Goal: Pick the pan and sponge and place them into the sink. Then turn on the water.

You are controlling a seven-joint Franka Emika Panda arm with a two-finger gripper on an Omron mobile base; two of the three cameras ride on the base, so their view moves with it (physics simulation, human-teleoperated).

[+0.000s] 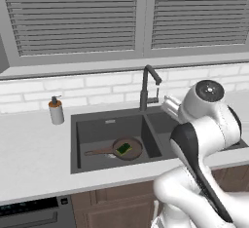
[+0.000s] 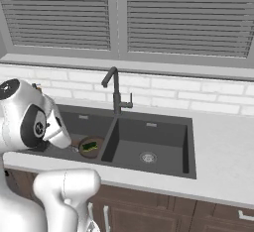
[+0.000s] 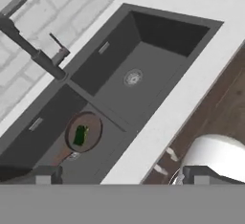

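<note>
Lay in the sink's (image 1: pixel 109 163) left basin: pan (image 1: pixel 131 150), sponge (image 1: pixel 123 148) inside, handle at 9 o'clock; fingers (image 3: pixel 48 174) spread wide.

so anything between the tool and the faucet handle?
Nothing visible. The open tool sits above the sink with bare air up to the faucet. Pan and sponge lie low in the basin.

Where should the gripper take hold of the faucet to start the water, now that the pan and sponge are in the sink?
Judging by its shape, grip the small side lever low on the faucet, on the side toward the empty basin. It sticks out sideways from the upright stem, so open fingers can straddle it from above or from the front. The gripper is open and well clear of it.
</note>
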